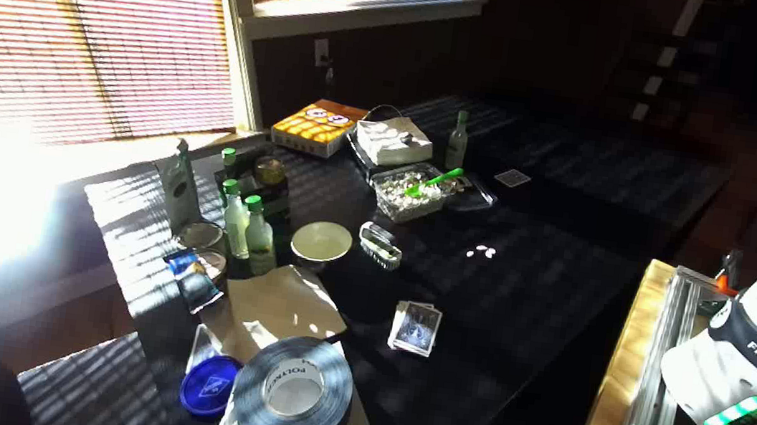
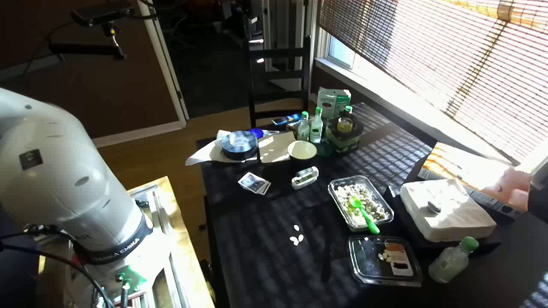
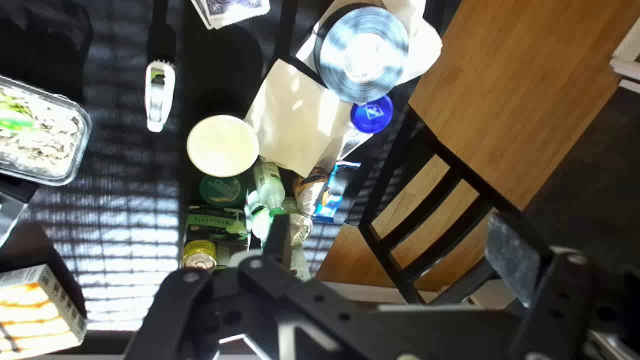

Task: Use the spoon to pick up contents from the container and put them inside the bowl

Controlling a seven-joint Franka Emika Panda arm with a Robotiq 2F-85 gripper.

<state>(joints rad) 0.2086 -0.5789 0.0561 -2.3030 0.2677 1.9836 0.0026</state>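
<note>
The spoon (image 1: 434, 182) lies in the clear tub (image 1: 415, 210), just right of centre in an exterior view. Our claw (image 3: 392, 237) gapes wide, holding nothing. Fetching the spoon seems our present step; next we should reach its handle (image 1: 451, 175) and grip.

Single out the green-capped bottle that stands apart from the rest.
The bottle beside the white stack; the other bottles cluster together near the pale bowl.

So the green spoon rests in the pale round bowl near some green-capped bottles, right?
Not quite: the green spoon rests in the clear tub, not the pale round bowl near some green-capped bottles; both exterior views show it.
</note>
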